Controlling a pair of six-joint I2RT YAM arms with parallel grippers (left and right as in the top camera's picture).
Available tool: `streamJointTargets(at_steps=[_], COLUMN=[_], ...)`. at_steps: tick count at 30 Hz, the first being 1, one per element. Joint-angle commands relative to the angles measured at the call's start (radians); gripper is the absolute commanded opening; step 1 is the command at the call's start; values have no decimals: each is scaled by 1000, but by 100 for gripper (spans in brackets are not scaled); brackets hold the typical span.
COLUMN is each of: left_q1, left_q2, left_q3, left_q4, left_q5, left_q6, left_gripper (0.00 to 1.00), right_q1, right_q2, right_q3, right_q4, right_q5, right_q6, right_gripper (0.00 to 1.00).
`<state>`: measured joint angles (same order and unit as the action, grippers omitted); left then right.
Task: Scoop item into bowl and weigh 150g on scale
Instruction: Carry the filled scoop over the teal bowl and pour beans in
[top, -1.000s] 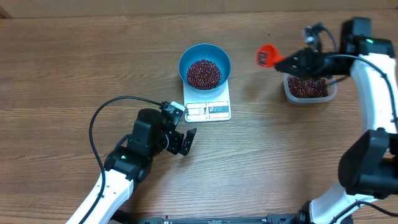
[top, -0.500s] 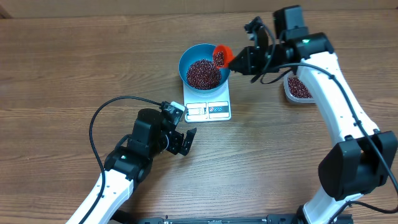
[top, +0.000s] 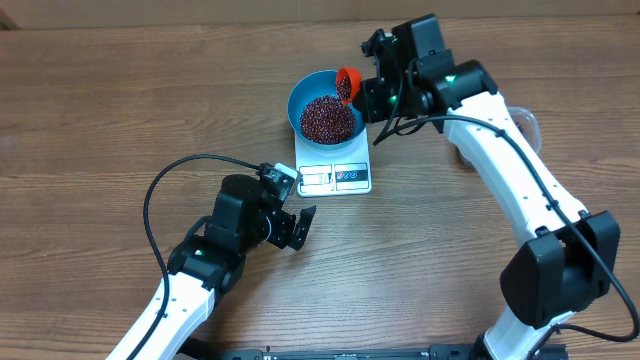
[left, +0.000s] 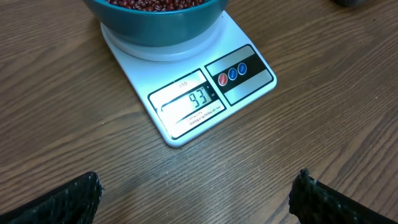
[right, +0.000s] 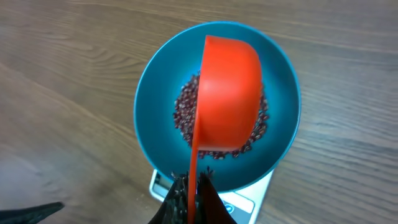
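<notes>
Left gripper (top: 297, 226) is seen just short of the scale (left: 186, 81), jaws spread wide, nothing held. The blue bowl (top: 298, 92) is sat on the scale w/ beans (top: 327, 118) heaped inside; approx 93 is shown on the display (left: 199, 98), so 150g isn't reached yet imo. Orange scoop (right: 227, 93) is tipped over the bowl, its handle (right: 194, 155) clamped by the right gripper (right: 191, 196). A few more scoops are prob needed.

Reaches from 5 o'clock to 12 o'clock, right gripper (top: 362, 88) pinched tight; holds left gripper (top: 295, 218) wide apart at 7 o'clock.
</notes>
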<state>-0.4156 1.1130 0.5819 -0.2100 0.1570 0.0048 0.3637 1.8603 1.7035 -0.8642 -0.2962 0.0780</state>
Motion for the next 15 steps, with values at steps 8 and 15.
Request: streamJointTargets(at_steps=[8,15], left_q1=[-4,-4], left_q2=[-2,-2], left_q3=[4,4], left_q4=[1,1], left_q5=[12,12], left_q6=[-9,-9], left_gripper=[100,100], right_q1=[43,64], right_q2=[1,1], right_q3=[29,29], right_q4=[26,26], right_q5=[148,173], right_q6=[-8,-79], right_gripper=[4,4])
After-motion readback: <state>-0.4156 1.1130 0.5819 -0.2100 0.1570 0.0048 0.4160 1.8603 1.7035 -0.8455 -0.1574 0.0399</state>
